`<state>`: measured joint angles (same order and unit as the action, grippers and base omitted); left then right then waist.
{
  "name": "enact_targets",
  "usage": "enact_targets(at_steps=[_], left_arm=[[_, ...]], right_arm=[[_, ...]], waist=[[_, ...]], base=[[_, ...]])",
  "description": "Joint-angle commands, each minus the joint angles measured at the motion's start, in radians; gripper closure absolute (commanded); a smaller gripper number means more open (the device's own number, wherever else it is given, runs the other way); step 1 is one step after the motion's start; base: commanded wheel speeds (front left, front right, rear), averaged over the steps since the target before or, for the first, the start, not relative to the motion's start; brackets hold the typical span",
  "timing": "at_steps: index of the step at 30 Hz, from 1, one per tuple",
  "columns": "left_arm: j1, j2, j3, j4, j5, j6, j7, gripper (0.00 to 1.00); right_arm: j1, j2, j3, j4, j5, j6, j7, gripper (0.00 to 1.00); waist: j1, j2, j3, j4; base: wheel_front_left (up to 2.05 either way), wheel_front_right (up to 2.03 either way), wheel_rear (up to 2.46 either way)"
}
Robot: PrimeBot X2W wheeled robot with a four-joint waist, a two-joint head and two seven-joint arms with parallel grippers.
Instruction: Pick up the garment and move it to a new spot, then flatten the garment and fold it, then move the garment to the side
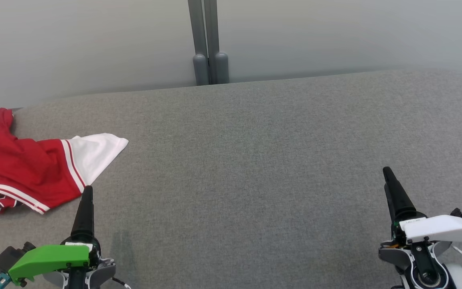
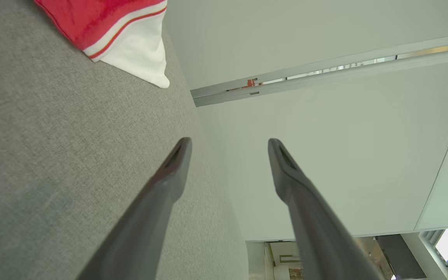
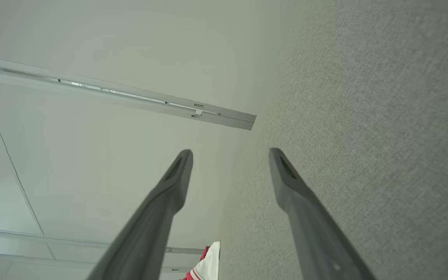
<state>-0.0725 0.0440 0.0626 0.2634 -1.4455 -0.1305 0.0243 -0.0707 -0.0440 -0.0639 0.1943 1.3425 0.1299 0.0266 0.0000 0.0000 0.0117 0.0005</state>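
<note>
A red and white garment [image 1: 34,168] lies crumpled at the far left of the grey fabric surface [image 1: 255,160], partly cut off by the frame's left edge. Its white corner [image 2: 138,54] shows at the top of the left wrist view, and a small part [image 3: 208,264] at the bottom of the right wrist view. My left gripper [image 1: 88,192] hovers at the lower left, just below the garment's hem, apart from it. Its fingers [image 2: 169,179] stand wide open and hold nothing. At the lower right my right gripper [image 1: 387,174] is open too, with bare fingers [image 3: 290,182], far from the garment.
A pale wall runs behind the surface, with a grey post [image 1: 209,44] at its middle. The surface's far edge curves down toward the wall. Grey fabric spreads between the two grippers.
</note>
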Motion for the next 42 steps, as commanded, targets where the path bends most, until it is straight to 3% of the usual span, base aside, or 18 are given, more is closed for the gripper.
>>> enact_targets(at_steps=[1, 21, 42], left_arm=[[-0.013, 0.008, 0.003, -0.02, 0.053, 0.0, -0.01, 0.0], [0.017, 0.004, -0.014, -0.055, 0.557, 0.014, -0.087, 0.0], [0.046, 0.009, -0.001, -0.053, 0.845, 0.023, -0.152, 0.0]], right_arm=[[-0.009, -0.011, 0.007, -0.031, -0.058, 0.001, -0.012, 0.0], [0.008, -0.054, 0.064, -0.074, -0.514, 0.001, -0.089, 0.0], [0.022, -0.065, 0.095, -0.055, -0.806, 0.001, -0.154, 0.0]], waist=[[0.0, 0.0, 0.001, 0.001], [0.0, 0.0, 0.0, 0.001], [0.0, 0.0, 0.0, 0.007]], base=[[0.0, 0.0, 0.0], [0.0, 0.0, 0.0], [0.0, 0.0, 0.0]])
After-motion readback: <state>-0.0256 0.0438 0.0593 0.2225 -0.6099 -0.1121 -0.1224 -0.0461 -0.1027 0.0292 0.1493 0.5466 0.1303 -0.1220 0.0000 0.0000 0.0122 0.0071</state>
